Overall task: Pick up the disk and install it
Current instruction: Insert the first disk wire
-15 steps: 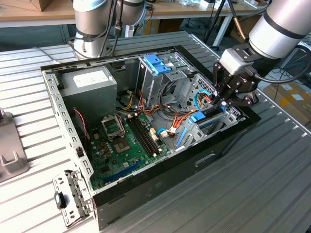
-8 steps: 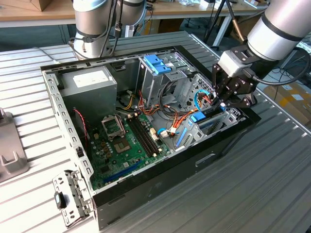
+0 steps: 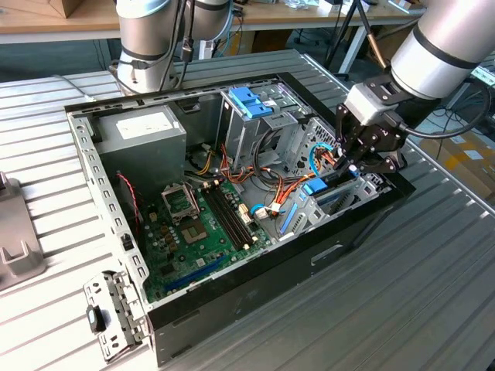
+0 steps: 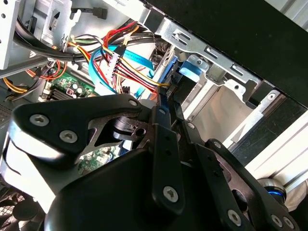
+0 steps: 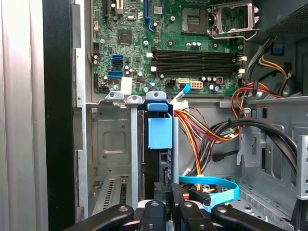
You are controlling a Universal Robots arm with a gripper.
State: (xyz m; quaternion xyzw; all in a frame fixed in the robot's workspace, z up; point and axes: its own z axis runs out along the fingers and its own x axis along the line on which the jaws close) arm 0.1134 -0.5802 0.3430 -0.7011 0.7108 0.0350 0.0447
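The disk, a thin dark drive in a light blue carrier, stands on edge in the metal drive bay at the exterior view's right end of the open computer case. My gripper reaches into that end of the case and is shut on the disk's near edge. In the first wrist view the disk sits between the bay's grey rails, with the black fingers clamped on its dark body. In the second wrist view a thin blue edge of the disk runs out from between the fingers.
Red, yellow and blue cables hang close beside the bay. The motherboard lies in the case floor, with a grey power supply and a blue-latched metal cage behind. A second arm's base stands at the back.
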